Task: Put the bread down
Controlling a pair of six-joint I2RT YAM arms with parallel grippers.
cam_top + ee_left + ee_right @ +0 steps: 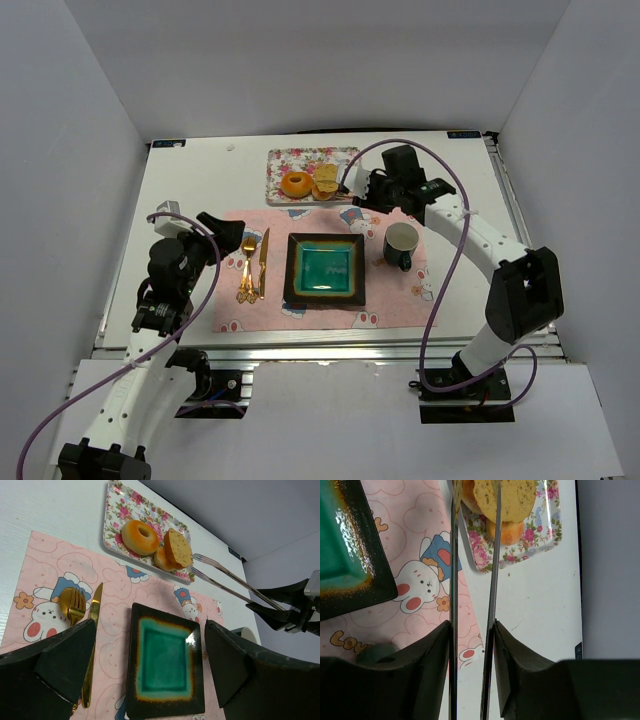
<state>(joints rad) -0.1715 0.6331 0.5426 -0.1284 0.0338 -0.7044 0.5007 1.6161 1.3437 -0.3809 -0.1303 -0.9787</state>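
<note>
The bread lies on a floral tray [285,160] at the back of the table. The orange-brown ring doughnut [296,184] [140,536] lies flat. The tan-yellow oval piece [326,178] [178,547] [510,495] stands tilted against a small orange roll [161,560]. My right gripper [362,190] [472,630] is shut on metal tongs [225,577] [453,580]. The tongs' tips reach the tan piece; I cannot tell whether they clamp it. My left gripper [233,236] [150,635] is open and empty, above the pink placemat [400,300].
A dark square plate with a green centre [295,272] [134,670] sits mid-placemat. A dark mug [402,245] stands to its right. A gold fork [246,270] and knife [263,262] lie to its left. White walls surround the table.
</note>
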